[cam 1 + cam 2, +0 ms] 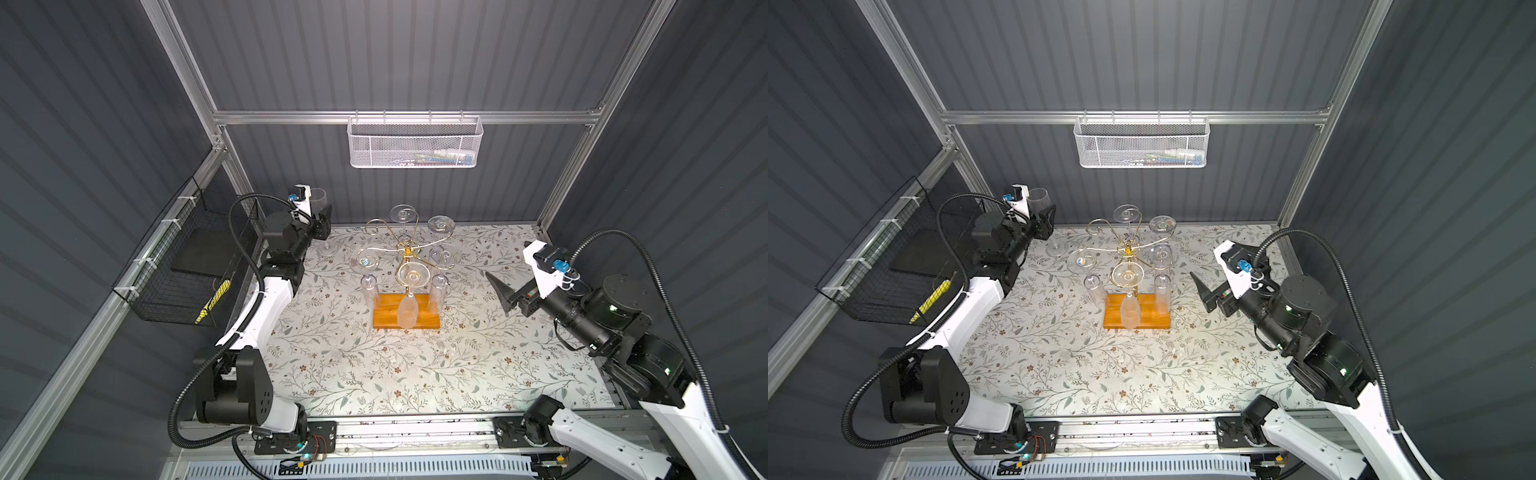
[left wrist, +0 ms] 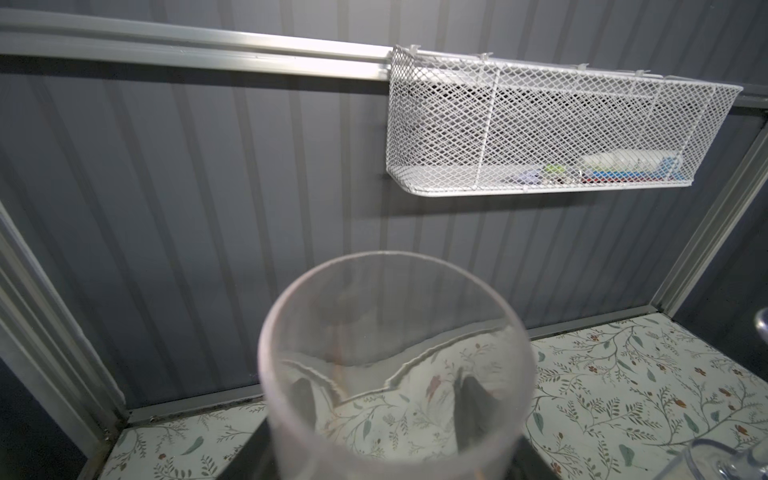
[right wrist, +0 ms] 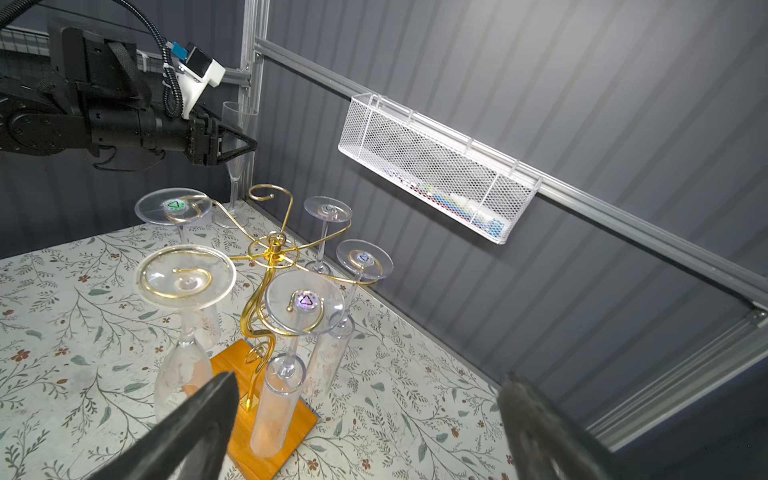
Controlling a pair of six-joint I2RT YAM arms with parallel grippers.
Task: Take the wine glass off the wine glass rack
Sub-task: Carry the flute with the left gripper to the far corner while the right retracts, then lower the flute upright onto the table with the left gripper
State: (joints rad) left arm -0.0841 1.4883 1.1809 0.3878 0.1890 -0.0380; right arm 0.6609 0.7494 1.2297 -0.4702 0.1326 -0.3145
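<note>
Small round stickers [image 3: 305, 302] sit on the feet of some of the clear hanging glasses [image 3: 185, 276]. Each sticker shows a triangle sign. Any words on them are too small to read.

A long white mesh basket [image 1: 415, 145] hangs on the silver rail at the back wall. Small coloured things lie in its bottom, too blurry to name. A black wire basket [image 1: 166, 249] hangs on the left wall. It holds a flat dark thing and a yellow and black thing [image 1: 214, 301].

The gold wire wine glass rack [image 1: 409, 249], with its orange-brown wooden base, stands in the middle of the flowery table [image 1: 374, 374]. Five glasses hang upside down from its curly arms. One curly arm [image 1: 372, 226] at the back left is bare.

The tall, thin, clear wine glass [image 3: 239, 120] is off the rack. It is held upright above the back left corner of the table, close to the wall. The left gripper [image 3: 244, 146] pinches its cup from both sides. Its foot is low by the table's back edge. Whether it touches the table cannot be told.

The right gripper [image 1: 500, 293] hangs to the right of the rack, apart from it. Its two black fingers are spread wide. The front half of the table is open room.
</note>
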